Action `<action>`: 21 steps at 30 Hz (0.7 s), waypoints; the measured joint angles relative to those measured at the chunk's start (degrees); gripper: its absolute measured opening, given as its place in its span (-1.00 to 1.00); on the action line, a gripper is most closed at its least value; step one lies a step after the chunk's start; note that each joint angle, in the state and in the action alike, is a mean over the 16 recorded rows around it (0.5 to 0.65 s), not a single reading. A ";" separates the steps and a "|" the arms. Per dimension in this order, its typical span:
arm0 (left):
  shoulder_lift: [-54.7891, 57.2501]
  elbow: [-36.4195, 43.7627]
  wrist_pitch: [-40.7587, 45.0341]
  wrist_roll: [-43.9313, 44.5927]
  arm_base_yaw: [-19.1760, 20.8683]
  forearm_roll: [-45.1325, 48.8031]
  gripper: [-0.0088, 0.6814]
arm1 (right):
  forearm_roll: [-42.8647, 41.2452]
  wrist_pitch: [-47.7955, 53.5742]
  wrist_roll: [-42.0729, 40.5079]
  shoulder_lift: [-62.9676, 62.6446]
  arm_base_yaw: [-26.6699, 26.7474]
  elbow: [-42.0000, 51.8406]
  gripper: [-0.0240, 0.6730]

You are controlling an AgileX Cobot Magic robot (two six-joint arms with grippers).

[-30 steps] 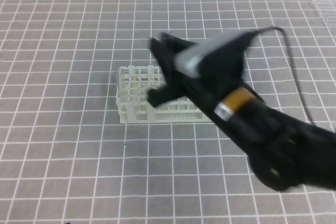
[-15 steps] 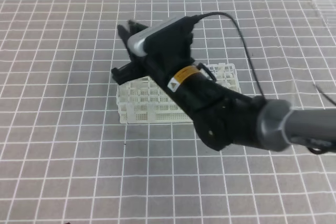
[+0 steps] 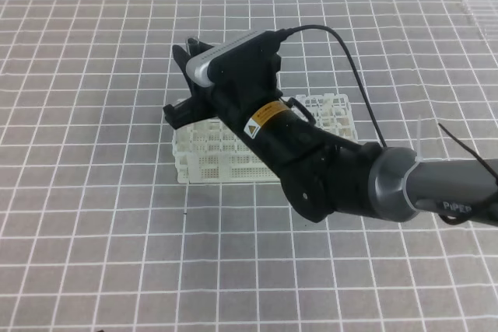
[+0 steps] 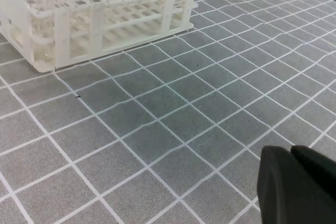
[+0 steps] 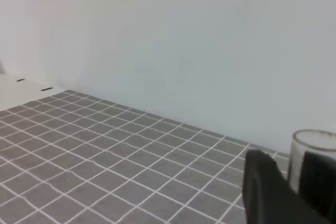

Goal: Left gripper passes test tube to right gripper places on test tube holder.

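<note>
The test tube (image 5: 310, 157) stands upright between the right gripper's (image 5: 287, 187) fingers (image 5: 265, 192).

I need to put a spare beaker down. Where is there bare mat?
The mat is bare left of and in front of the white rack. It is crowded over the rack, where the right gripper and its arm hang.
</note>
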 joint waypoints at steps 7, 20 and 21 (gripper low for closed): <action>-0.03 -0.05 0.08 0.00 0.00 0.00 -0.97 | -0.65 -0.11 1.52 0.50 -0.05 -0.04 -0.90; -0.06 -0.10 0.22 0.00 0.01 0.00 -0.97 | -1.32 -0.07 2.85 0.18 -0.05 -0.04 -0.90; -0.06 -0.10 0.22 0.00 0.01 0.00 -0.97 | -1.34 0.05 2.85 -0.03 -0.05 -0.04 -0.90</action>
